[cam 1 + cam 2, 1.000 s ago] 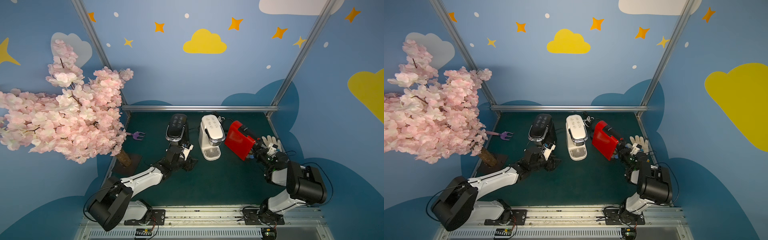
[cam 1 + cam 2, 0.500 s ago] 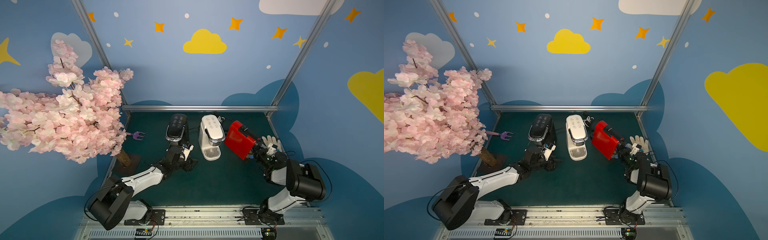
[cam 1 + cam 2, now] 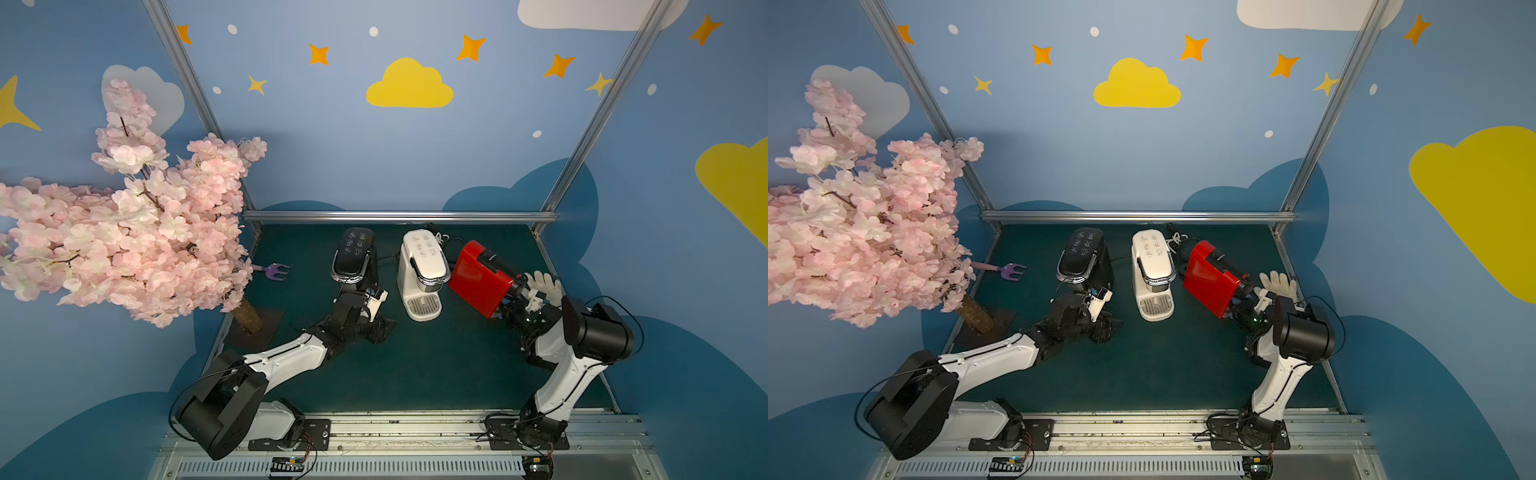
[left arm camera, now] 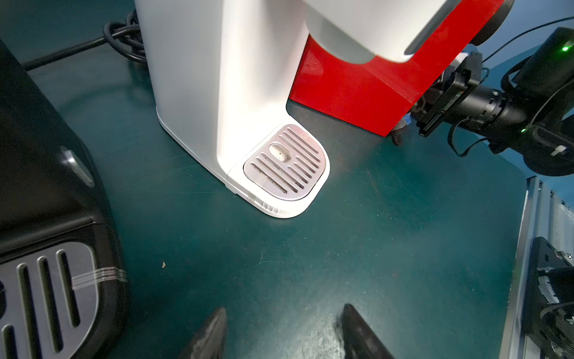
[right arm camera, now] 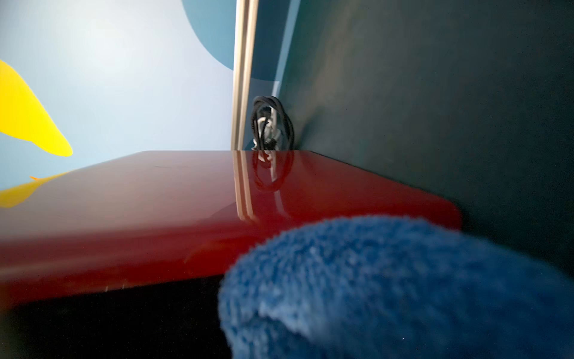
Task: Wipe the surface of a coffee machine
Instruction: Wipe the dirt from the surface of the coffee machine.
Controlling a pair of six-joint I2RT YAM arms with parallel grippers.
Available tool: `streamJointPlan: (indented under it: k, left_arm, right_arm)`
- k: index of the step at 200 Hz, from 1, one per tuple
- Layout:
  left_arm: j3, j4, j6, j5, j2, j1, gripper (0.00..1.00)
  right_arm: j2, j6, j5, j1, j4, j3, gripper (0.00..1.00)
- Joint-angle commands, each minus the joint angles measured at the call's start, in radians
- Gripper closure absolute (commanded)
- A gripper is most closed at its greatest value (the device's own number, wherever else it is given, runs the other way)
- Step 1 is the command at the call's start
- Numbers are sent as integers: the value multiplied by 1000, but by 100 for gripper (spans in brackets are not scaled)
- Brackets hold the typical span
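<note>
1. Right fingers point(image 3: 510, 309) clenched on a fluffy blue cloth point(image 5: 372, 279); cloth pressed against the glossy red plastic coffee machine point(image 5: 186, 202) just ahead of them.
2. Left fingers point(image 4: 211, 335) released, empty, over the green table point(image 4: 372, 248).

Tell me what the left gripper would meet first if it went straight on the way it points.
Probably the white machine, at its drip tray. The open left gripper points that way over bare mat; depth is hard to judge.
</note>
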Motion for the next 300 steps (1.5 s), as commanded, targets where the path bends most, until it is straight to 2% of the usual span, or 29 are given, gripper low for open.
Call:
streamJointPlan:
  k: [1, 34, 91, 132, 154, 168, 198, 242, 300]
  left_arm:
    - [20, -11, 17, 6, 5, -2, 40]
    - [22, -14, 22, -1, 5, -2, 40]
    - [14, -2, 13, 7, -1, -5, 40]
    - [17, -5, 15, 10, 3, -5, 40]
    - [18, -2, 11, 12, 4, -7, 40]
    - [20, 1, 11, 15, 9, -9, 40]
    - [25, -2, 14, 10, 20, -11, 40]
    - [25, -6, 21, 2, 14, -12, 40]
    - [22, -11, 23, -1, 5, -16, 40]
  right_arm:
    - [28, -43, -13, 20, -10, -19, 100]
    - [-28, -46, -37, 11, -9, -39, 100]
    - [-290, 65, -75, 6, -10, -11, 100]
    - [-384, 140, -14, 5, -9, -51, 100]
    - [-342, 152, 1, 5, -10, -51, 100]
    - [-298, 104, -30, 14, -10, -25, 100]
    - [-219, 72, 17, 63, -10, 2, 100]
    - [-116, 14, -7, 101, -9, 60, 100]
    - [-3, -59, -17, 87, -9, -13, 100]
